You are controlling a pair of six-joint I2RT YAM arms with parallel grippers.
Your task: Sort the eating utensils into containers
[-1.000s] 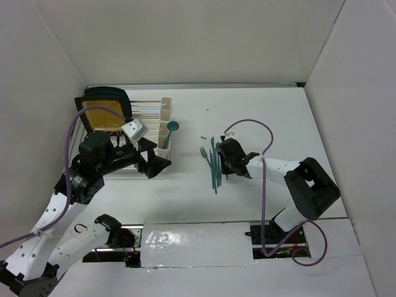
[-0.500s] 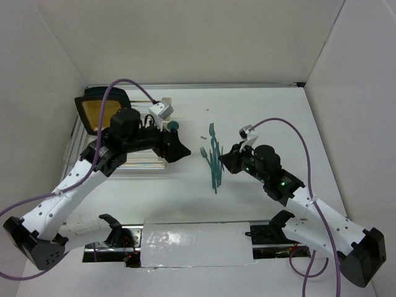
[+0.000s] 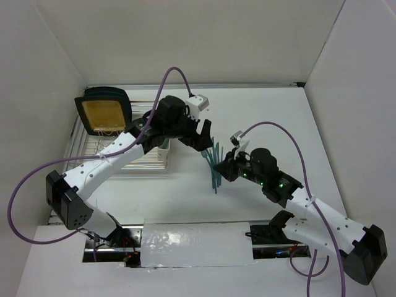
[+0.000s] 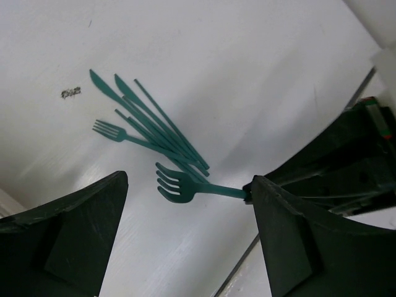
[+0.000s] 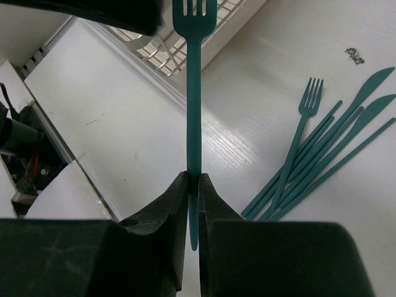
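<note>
Clamping 1 teal fork [image 5: 193, 93] by its handle, the right gripper [image 5: 192, 185] holds it above the tabletop [image 4: 260, 55]; the left gripper [image 4: 185, 184] hangs wide open over a pile [image 4: 162, 133] showing 1 lying fork [image 4: 110, 130], 2 knives [image 4: 106, 88] and overlapping handles.

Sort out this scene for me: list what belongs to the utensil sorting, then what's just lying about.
Belongs to the job:
- fork, held in the shut right pincer
- pile of loose teal forks and knives
- cups, cream, partly hidden

Just lying about:
- rack, wire
- board, tan and black
- crumb, small and dark
</note>
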